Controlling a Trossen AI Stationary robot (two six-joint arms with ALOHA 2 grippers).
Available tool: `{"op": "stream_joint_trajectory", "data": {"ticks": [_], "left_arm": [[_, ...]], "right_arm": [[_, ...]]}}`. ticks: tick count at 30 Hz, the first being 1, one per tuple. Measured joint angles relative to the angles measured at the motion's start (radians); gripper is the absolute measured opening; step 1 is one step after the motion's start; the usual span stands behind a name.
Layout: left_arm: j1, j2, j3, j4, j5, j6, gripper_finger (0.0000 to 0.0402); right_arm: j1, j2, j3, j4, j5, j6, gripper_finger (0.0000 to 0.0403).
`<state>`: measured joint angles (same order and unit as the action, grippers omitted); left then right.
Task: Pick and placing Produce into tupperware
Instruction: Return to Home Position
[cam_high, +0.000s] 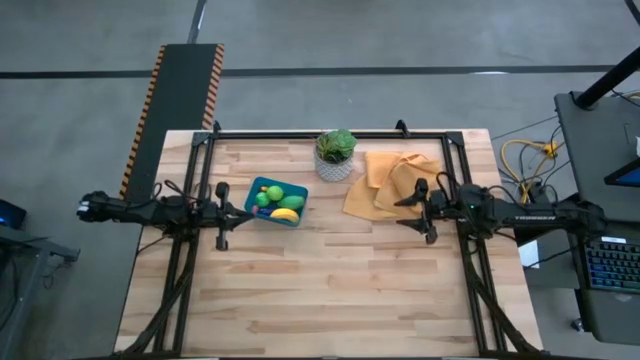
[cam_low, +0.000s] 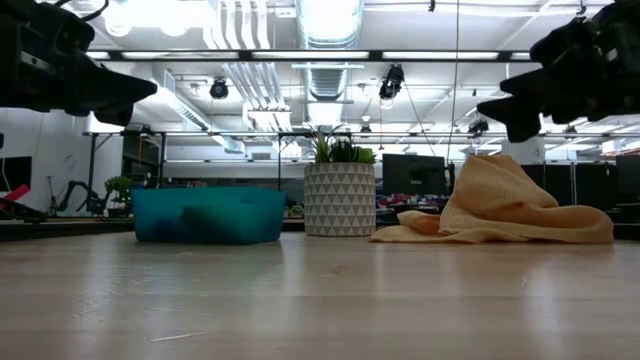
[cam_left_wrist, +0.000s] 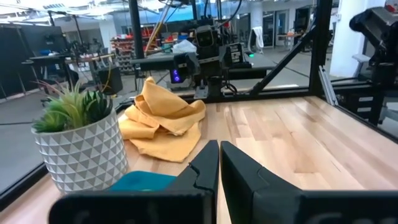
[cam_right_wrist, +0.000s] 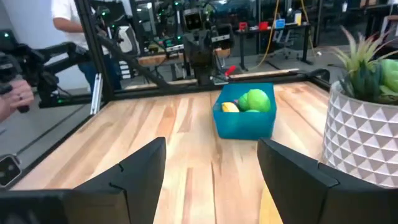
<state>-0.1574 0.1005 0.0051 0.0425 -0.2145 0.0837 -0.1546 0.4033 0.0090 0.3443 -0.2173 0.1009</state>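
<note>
While both arms hang level above the desk (cam_high: 330, 300), neither gripper touches anything. The left gripper (cam_high: 244, 213) sits just beside the left wall of the tupperware (cam_low: 210, 218), raised off the wood, its fingers pressed together with only a sliver between them. The right gripper (cam_high: 403, 212) hovers over the right part of the cloth (cam_high: 385, 180), its fingers partly open and holding nothing.

The tupperware rests left of the desk's middle, closer to the back edge than to the front one. Inside it lie green pieces (cam_high: 273, 192) and a banana (cam_high: 286, 213), the banana along the front wall. A plant (cam_high: 336, 148) in a white pot stands near the back edge, between tupperware and cloth; it is apart from the tupperware. The crumpled cloth lies just beside it, and whether the two touch cannot be told.

A black frame (cam_high: 330, 132) runs along the back edge and down both sides of the desk, inside the wood's outer edges. The front half of the desk is bare wood from side to side, and a bare lane lies between the two grippers. In the low view both grippers show high over the surface, with open air beneath them.
</note>
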Motion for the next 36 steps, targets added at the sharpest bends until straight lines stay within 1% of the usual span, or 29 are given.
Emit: {"op": "stream_joint_trajectory", "data": {"ticks": [4, 8, 11, 17, 18, 23, 28, 36], "left_arm": [[0.000, 0.002, 0.000, 0.001, 0.012, -0.008, 0.0000], [0.000, -0.010, 0.000, 0.007, 0.024, -0.019, 0.0000], [0.000, -0.012, 0.000, 0.010, 0.025, -0.019, 0.0000], [0.000, -0.007, 0.000, 0.013, 0.029, -0.018, 0.0000], [0.000, -0.007, 0.000, 0.013, 0.032, -0.018, 0.0000], [0.000, -0.006, 0.000, 0.016, 0.049, -0.017, 0.0000], [0.000, -0.005, 0.000, 0.018, 0.053, -0.016, 0.0000], [0.000, -0.005, 0.000, 0.027, 0.051, 0.008, 0.0000]], "right_arm": [[0.007, 0.043, 0.000, 0.002, 0.005, -0.027, 0.0227], [0.006, 0.082, 0.000, 0.091, 0.013, -0.086, 0.0187], [0.006, 0.101, 0.000, 0.126, 0.012, -0.112, 0.0141], [0.006, 0.138, 0.000, 0.116, 0.000, -0.137, 0.0028], [0.006, 0.142, 0.000, 0.116, 0.000, -0.142, 0.0019], [0.006, 0.148, 0.000, 0.132, 0.000, -0.142, 0.0009], [0.006, 0.148, 0.000, 0.168, 0.000, -0.141, 0.0009], [0.006, 0.148, 0.000, 0.164, 0.012, -0.131, 0.0009]]}}
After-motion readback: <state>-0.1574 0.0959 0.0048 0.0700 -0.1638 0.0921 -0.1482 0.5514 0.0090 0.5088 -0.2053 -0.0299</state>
